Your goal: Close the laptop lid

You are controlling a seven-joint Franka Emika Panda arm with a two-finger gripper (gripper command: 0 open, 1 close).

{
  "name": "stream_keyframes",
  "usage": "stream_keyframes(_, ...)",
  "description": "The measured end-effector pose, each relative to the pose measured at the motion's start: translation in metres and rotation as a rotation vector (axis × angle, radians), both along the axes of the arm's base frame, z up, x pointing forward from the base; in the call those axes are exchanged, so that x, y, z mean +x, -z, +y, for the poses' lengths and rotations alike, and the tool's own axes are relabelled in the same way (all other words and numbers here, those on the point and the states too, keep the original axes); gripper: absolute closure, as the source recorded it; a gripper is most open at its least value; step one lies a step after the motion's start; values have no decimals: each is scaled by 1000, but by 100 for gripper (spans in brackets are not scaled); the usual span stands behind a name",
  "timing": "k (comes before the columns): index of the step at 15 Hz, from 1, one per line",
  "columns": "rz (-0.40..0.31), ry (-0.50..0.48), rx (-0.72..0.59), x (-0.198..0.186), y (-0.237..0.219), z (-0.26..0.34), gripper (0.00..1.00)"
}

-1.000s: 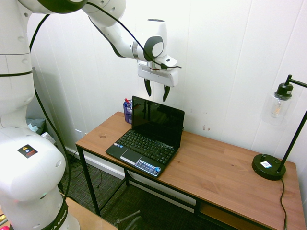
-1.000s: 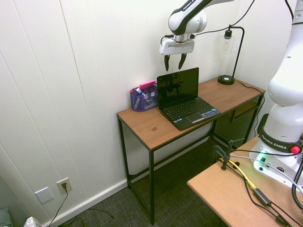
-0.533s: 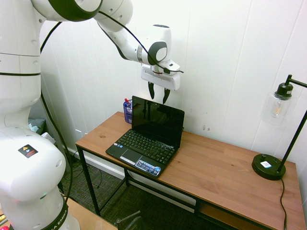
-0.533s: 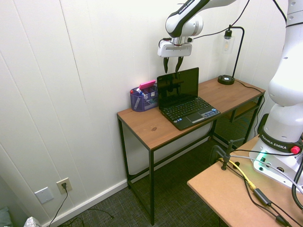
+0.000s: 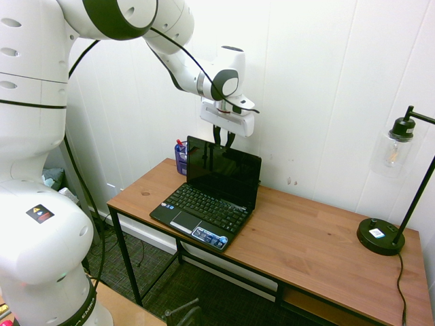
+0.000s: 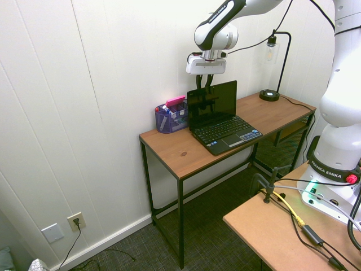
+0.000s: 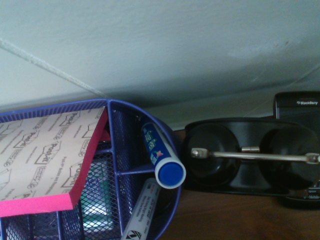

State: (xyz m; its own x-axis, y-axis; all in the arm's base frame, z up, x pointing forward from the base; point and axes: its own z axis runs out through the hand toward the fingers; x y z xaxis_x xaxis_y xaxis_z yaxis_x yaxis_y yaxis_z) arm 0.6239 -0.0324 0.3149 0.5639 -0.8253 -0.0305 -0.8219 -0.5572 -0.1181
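1. A white Franka arm (image 5: 30, 125) reaches above a black netbook, its gripper (image 5: 223, 143) pointing down at the screen's top edge. The fingers are parted, with a narrow gap between them and no visible grip; whether they touch the screen cannot be told.
2. A wood-topped desk (image 5: 306, 238) with a black metal frame stands beneath the netbook.
3. A black desk lamp (image 5: 380, 236) with a clear glass shade stands well apart from the netbook, toward the desk's other end.
4. The netbook (image 5: 202, 205) sits open, a blue sticker on its palm rest.
5. The laptop lid (image 5: 223, 170) stands raised at the netbook's rear, its dark display facing the keyboard.
6. A purple mesh organizer (image 6: 163, 123) sits beside the netbook's raised screen, holding a pink-edged pad (image 7: 45, 155), a blue-capped tube (image 7: 160, 155) and a gray marker (image 7: 142, 215).
7. A glossy black object (image 7: 250, 177) with a metal bar and a BlackBerry phone (image 7: 300, 107) show in the wrist view; their exact place relative to the netbook is unclear.
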Motion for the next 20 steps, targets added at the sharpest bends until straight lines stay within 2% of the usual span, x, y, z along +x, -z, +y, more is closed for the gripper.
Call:
stream_keyframes(8,27,-3,19,-8,11,1,100)
stream_keyframes(12,57,-3,27,-22,23,5,100)
stream_keyframes(20,74,9,29,-51,30,0,100)
